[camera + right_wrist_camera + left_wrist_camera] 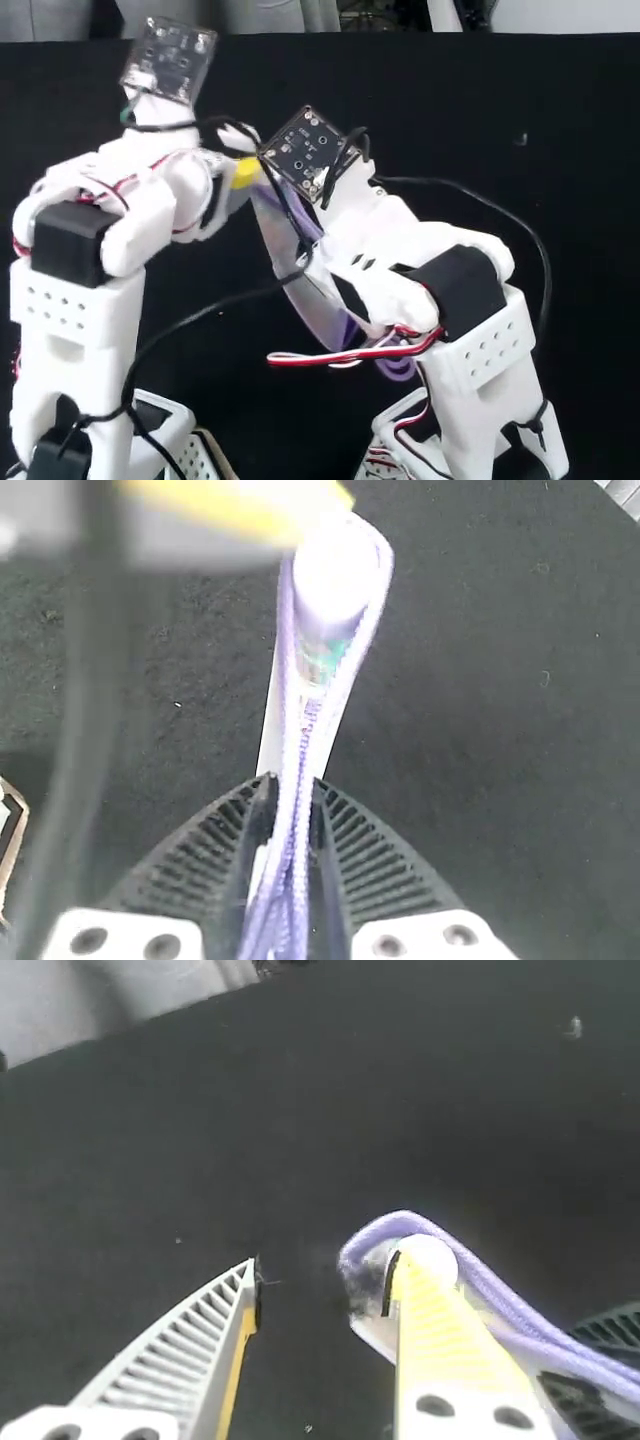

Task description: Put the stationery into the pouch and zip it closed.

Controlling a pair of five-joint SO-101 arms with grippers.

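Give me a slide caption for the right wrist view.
Right end effector shut on the zipper edge of the purple pouch, over the black table.

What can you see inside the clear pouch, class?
A pale rounded item with a green band sits at the end of the pouch beyond the right gripper, whose fingers cover the rest; other contents cannot be seen.

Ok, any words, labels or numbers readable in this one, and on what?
No text can be read.
Two wrist boards: tiny marks, too small to read.
Pouch: no print shows; the green patch inside is too blurred to tell.
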